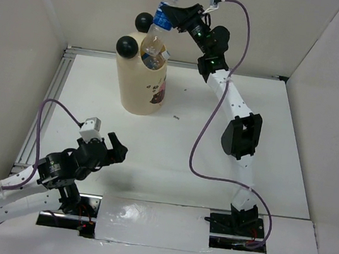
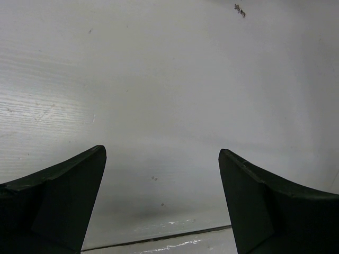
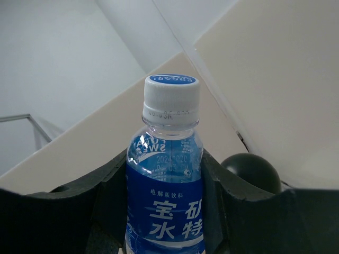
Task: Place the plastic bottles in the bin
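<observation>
The cream bin (image 1: 142, 88) stands at the back of the table, with two black balls (image 1: 127, 46) on its rim. Bottles (image 1: 154, 54) lie inside it. My right gripper (image 1: 168, 16) is shut on a clear bottle with a blue label and white cap (image 1: 167, 8), held upright above the bin's mouth. In the right wrist view the bottle (image 3: 167, 174) sits between the fingers (image 3: 233, 211), with one black ball (image 3: 250, 172) beside it. My left gripper (image 1: 117, 148) is open and empty, low over the table at the near left; its view shows only bare table (image 2: 169, 95).
White walls enclose the table on the left, back and right. A metal rail (image 1: 45, 102) runs along the left edge. A small dark mark (image 1: 176, 117) lies on the table right of the bin.
</observation>
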Controlling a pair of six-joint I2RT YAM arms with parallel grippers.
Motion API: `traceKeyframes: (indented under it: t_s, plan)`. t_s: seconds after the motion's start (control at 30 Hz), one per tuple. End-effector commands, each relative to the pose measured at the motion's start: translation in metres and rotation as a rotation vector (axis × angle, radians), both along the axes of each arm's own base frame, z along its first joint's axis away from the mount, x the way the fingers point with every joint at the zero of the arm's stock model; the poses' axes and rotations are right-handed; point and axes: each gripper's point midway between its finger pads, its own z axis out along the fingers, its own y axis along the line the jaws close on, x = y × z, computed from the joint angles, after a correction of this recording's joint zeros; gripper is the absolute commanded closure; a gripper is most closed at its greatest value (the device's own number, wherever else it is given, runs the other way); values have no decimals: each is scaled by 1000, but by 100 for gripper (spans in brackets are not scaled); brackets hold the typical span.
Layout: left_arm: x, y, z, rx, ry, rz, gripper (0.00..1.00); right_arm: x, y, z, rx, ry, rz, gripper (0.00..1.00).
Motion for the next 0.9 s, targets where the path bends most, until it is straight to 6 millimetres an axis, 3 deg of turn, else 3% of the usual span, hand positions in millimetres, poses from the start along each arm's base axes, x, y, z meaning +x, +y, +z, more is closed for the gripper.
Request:
traceKeyframes:
  t_s: [0.0,0.3,0.4,0.73,0.87]
  plan:
    - [1,-8,18,-73,-12,4,0,3,-3,3,74,-38,-18,64]
    - [2,-10,14,-63,3,9,0,29,7,-48,40,11,-38,64]
    - [1,-12,11,-59,15,0,0,35,10,-69,25,43,-39,60]
    - [3,-17,14,-70,6,-12,0,28,22,-84,12,60,-11,40]
    - [2,-15,7,-62,12,-12,0,14,33,-92,-17,58,13,32]
